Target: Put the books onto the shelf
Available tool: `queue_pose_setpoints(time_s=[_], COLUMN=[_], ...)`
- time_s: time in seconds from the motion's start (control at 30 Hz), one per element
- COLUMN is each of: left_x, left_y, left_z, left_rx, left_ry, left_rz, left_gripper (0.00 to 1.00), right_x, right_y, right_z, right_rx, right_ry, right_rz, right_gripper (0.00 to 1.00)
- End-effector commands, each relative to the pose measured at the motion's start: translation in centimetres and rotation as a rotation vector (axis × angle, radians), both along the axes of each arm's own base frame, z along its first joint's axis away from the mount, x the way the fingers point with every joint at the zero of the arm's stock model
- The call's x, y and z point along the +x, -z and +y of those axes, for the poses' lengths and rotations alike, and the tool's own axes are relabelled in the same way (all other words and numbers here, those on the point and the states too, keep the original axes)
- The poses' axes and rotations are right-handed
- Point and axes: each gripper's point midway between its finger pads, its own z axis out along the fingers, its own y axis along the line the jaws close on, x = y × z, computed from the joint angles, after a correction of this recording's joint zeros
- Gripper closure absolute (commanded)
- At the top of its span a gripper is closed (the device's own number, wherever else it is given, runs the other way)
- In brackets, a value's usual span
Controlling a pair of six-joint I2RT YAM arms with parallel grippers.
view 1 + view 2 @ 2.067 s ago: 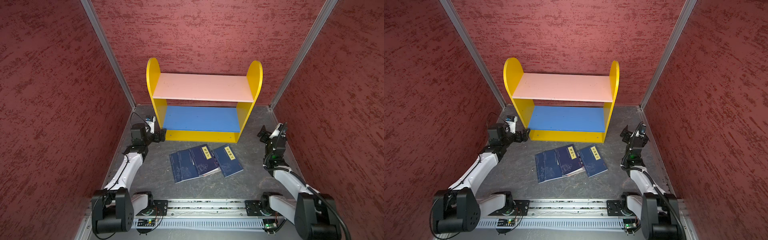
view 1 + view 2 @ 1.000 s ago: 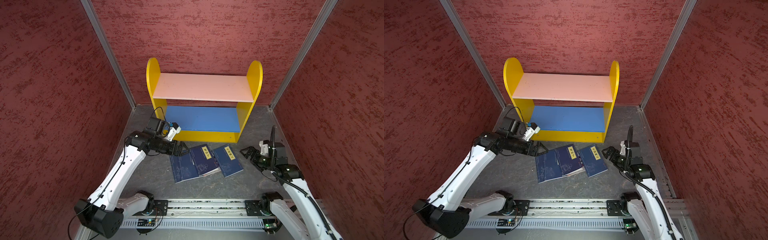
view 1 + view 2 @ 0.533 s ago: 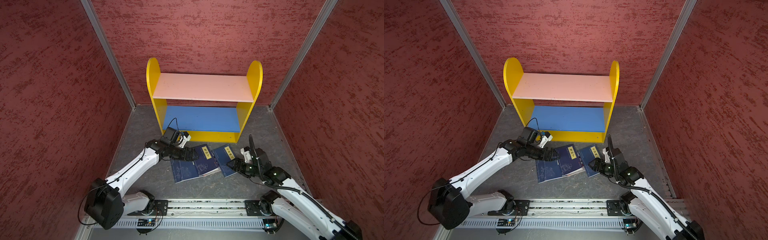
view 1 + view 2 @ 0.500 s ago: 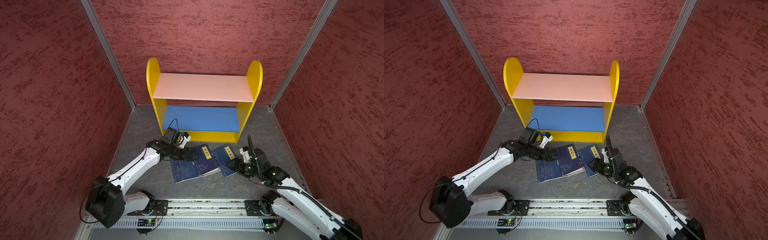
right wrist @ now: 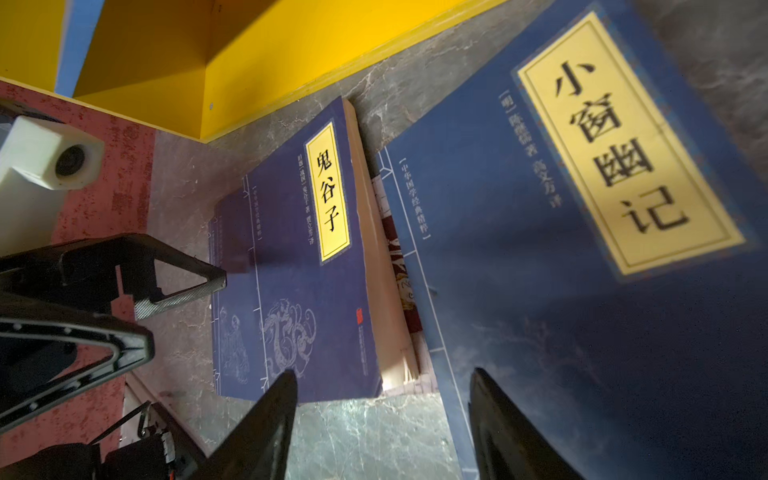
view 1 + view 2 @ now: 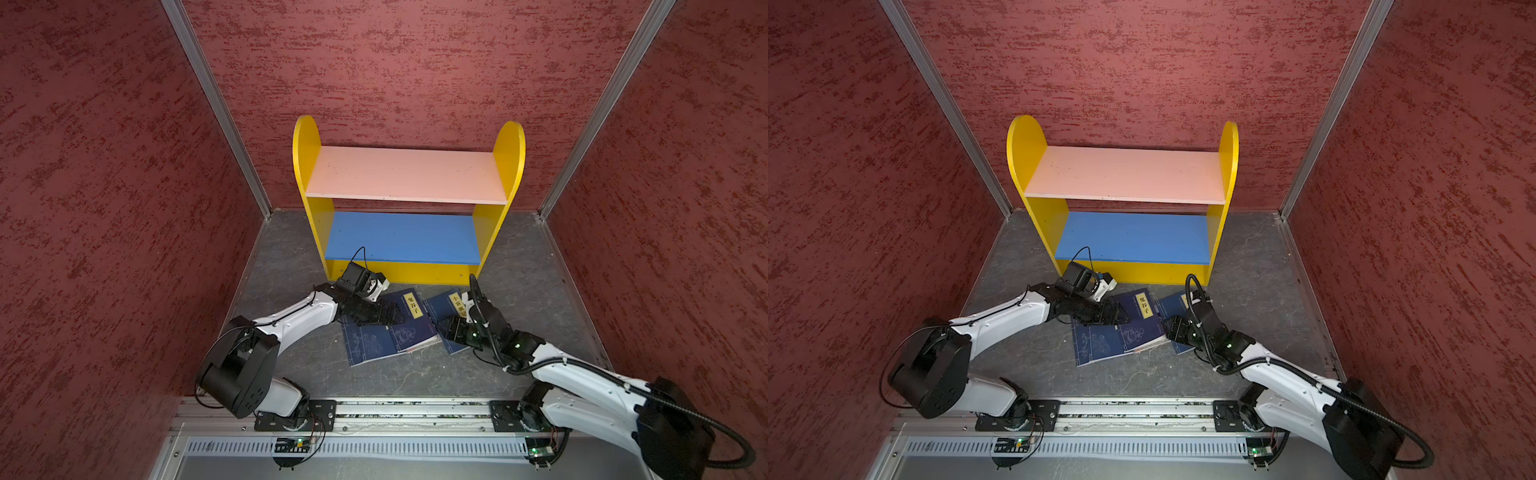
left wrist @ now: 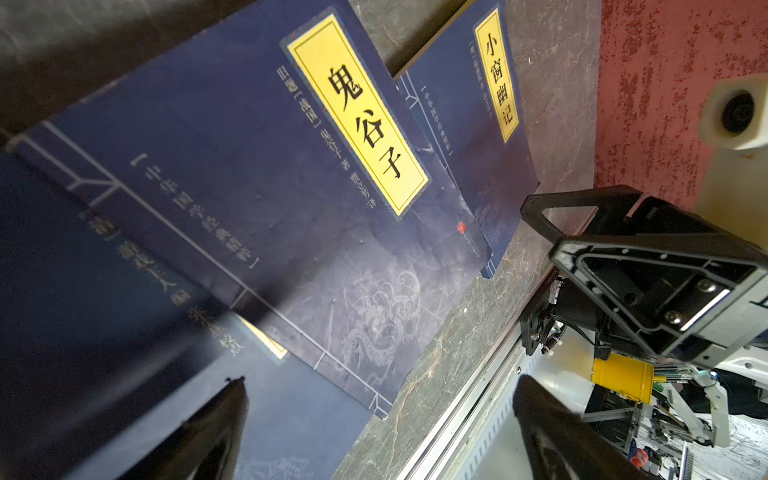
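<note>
Right wrist view puts the right hand (image 5: pixel 380 419) low over the counter (image 5: pixel 183 195), jaws a moderate way apart and pinching nothing: one finger over bare counter, the other over the cover of the right-hand book (image 5: pixel 540 291), so that book's line-printed edge, likely the spine, runs between them. All the books (image 6: pixel 399 328) lie flat on the counter just in front of the shelf (image 6: pixel 306 166), whose boards are bare; a strip of the pink-and-dark-red book (image 5: pixel 392 245) shows between the right-hand book and the middle book (image 5: pixel 291 270). In both top views the left hand (image 6: pixel 388 316) hangs over the shelf-side corner of the middle book, jaws at full spread, holding nothing. The step looks like a first pick of the right-hand book. To do it well, the outer finger should slide under the spine edge rather than press on it; where that edge seems to rest on the pink cover there may be a small gap to use. Bite deep on the spine so the thin cover does not fan open, lift slowly so the pink book is not dragged, and keep clear of the left hand close by. The blue lower board (image 6: pixel 403 239) looks the nearer landing.
</note>
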Motion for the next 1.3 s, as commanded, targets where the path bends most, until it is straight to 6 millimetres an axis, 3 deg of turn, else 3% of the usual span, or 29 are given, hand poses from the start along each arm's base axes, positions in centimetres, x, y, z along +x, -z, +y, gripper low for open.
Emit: queue_pose_setpoints(time_s=[0.0, 0.6, 1.27], left_x=[0.2, -0.5, -1.0], left_y=[-0.6, 0.9, 2.4], left_z=[-0.5, 1.0, 0.3], left_rx=[-0.037, -0.008, -0.028], left_ry=[0.004, -0.034, -0.045], left_rz=[-0.017, 0.017, 0.123], left_gripper=[0.01, 0.02, 0.03], right_x=[2.4, 3.7, 4.8], right_y=[-2.4, -2.1, -0.2], right_z=[1.1, 2.8, 4.8], right_rx=[0.002, -0.005, -0.047], right_ry=[0.036, -0.005, -0.054], right_rz=[-0.131, -0.186, -0.139], right_gripper=[0.34, 0.35, 0.35])
